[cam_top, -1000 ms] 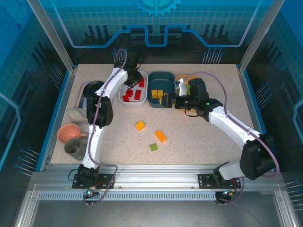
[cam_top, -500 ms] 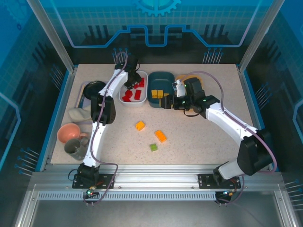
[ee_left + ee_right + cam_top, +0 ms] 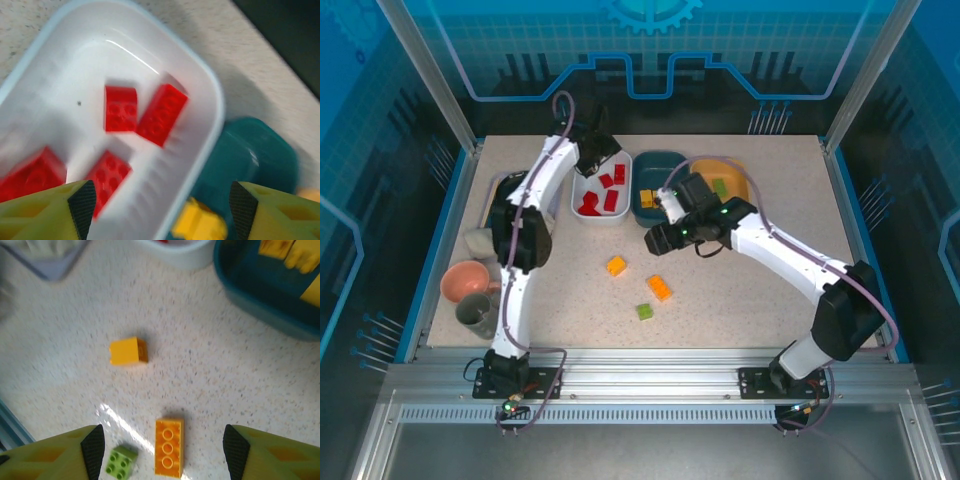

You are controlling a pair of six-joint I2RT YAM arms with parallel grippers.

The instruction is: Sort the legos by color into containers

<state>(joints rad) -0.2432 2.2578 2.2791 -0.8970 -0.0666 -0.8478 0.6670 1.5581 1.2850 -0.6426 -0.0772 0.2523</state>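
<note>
1. Three of the legos lie loose on the surface (image 3: 740,320), in front of the containers: a small orange-yellow brick (image 3: 128,350); a longer orange brick (image 3: 169,446) with its studs up; and a light green brick (image 3: 120,461) near the long one but not touching it.
2. The red legos (image 3: 120,108) are gathered in the white container (image 3: 215,100); four can be counted in the left wrist view, two of them side by side toward one end.
3. The dark teal container (image 3: 660,165) is set just beside the white one, on its right; yellow legos (image 3: 647,197) lie in it; their number cannot be told, since the view is blurred and the right arm appears to cover part of the tub.
4. The orange-yellow container (image 3: 738,172) stands at the back right, next to the teal one; a green lego (image 3: 720,186) is seen inside it.
5. The left fingers (image 3: 45,212) are held above the white container; they are spread apart and nothing is gripped between them.
6. The right fingers (image 3: 55,455) are poised over the loose bricks; they are likewise apart and empty, and the longer orange brick is framed between them on the surface below.
7. At the left edge a pink cup (image 3: 463,281) and a grey mug (image 3: 477,314) are placed together; a black round dish (image 3: 520,184) sits behind them.
</note>
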